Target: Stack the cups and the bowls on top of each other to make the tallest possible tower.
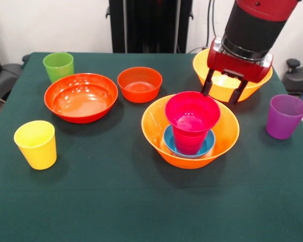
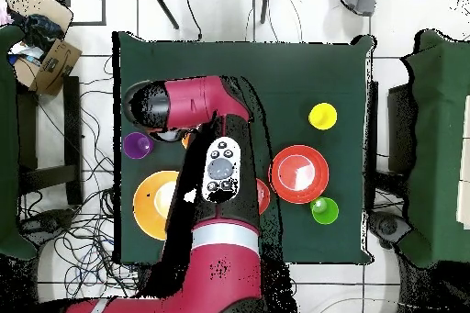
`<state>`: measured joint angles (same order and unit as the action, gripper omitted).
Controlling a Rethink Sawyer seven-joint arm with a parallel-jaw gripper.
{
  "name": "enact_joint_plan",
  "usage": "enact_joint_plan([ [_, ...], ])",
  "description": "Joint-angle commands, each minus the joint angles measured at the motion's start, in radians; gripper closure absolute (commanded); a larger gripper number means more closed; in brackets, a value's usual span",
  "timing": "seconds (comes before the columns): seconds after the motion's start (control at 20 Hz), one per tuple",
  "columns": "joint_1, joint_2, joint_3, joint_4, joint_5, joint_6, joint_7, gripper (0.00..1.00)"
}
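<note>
A tower stands mid-table: a large orange bowl (image 1: pixel 159 133) holds a small blue bowl (image 1: pixel 169 144), a crimson-pink cup (image 1: pixel 189 142) stands in that, and a magenta bowl (image 1: pixel 192 112) rests on the cup. My gripper (image 1: pixel 222 92) hangs open and empty just behind the tower's right side, in front of a second large orange bowl (image 1: pixel 252 83) (image 2: pixel 150 204). Loose on the cloth are a green cup (image 1: pixel 58 65) (image 2: pixel 324 210), a yellow cup (image 1: pixel 36 143) (image 2: pixel 322 116) and a purple cup (image 1: pixel 285 116) (image 2: pixel 138 146). In the overhead view my arm hides the tower and the gripper.
A wide shallow red-orange bowl (image 1: pixel 81 97) (image 2: pixel 298 173) and a small red-orange bowl (image 1: pixel 139 84) sit on the left half of the green-clothed table (image 1: pixel 141 212). Chairs and cables surround the table in the overhead view.
</note>
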<state>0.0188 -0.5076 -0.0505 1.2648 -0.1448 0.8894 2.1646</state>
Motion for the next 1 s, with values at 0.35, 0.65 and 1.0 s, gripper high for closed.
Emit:
enact_joint_plan([
  [0.35, 0.001, -0.034, 0.105, 0.067, 0.021, 0.004, -0.011, 0.00],
  [0.65, -0.002, -0.112, 0.111, 0.125, 0.051, -0.022, -0.006, 0.00],
  [1.0, -0.025, -0.165, 0.123, 0.247, 0.047, -0.218, -0.005, 0.00],
])
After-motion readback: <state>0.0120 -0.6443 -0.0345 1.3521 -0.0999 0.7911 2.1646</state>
